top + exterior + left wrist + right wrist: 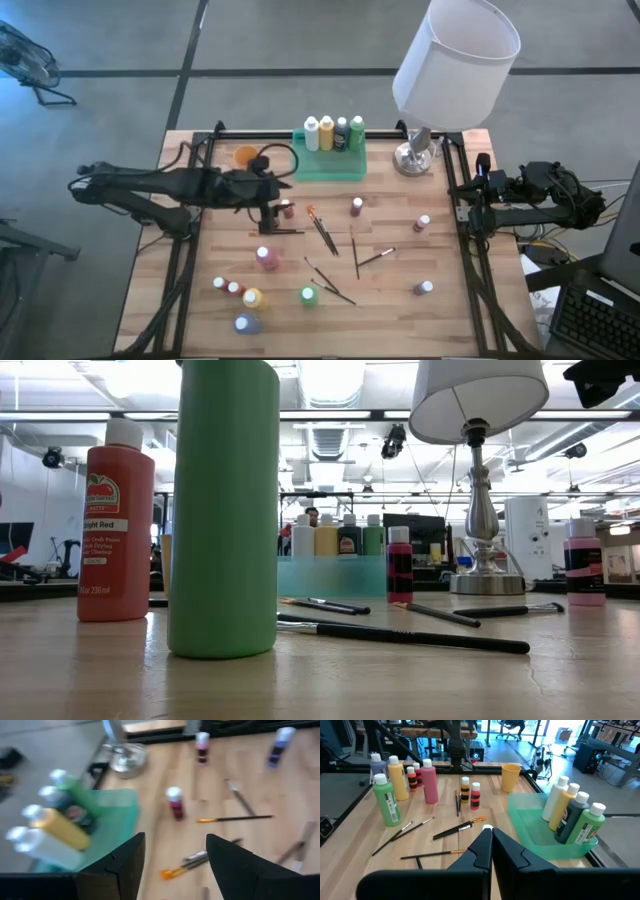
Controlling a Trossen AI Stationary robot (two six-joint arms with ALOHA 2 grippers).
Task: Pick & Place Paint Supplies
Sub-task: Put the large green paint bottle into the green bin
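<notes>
Four paint bottles [333, 133] stand upright in the green tray [330, 168] at the table's far middle. Several more small bottles stand on the wood, among them a pink one [267, 258], a green one [309, 295] and a yellow one [253, 297]. Thin dark-handled brushes [322, 232] lie flat in the middle. My left gripper [175, 865] hovers open above the table left of the tray, near a small red bottle [287, 208], with nothing between its fingers. My right gripper [491, 845] is shut and held back at the right edge.
A lamp with a white shade [455, 60] stands on a metal base [415, 157] right of the tray. An orange cup [246, 156] stands at the far left. In the low view a green bottle [222, 510] and a red one [115, 520] stand close by.
</notes>
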